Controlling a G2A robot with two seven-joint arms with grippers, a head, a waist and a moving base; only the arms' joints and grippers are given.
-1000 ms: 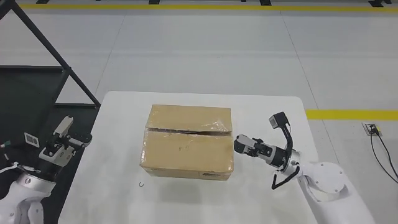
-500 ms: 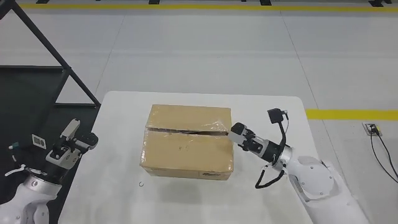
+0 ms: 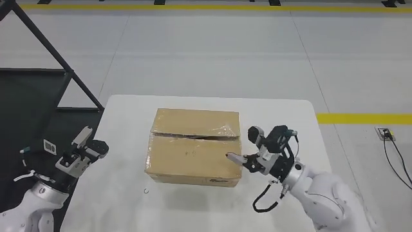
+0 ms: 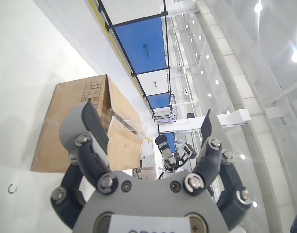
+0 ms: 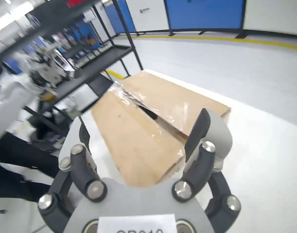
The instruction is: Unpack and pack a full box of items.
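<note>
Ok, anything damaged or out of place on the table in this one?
Yes, two things. On the cardboard box, the clear tape over the top seam is crumpled and torn, and the flaps sit apart with a dark gap showing. A small C-shaped ring also lies loose on the table just off a box corner.

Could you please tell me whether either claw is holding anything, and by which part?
Nothing is held. The left claw and the right claw are both open and empty; the right one is beside the cardboard box, not gripping it.
</note>
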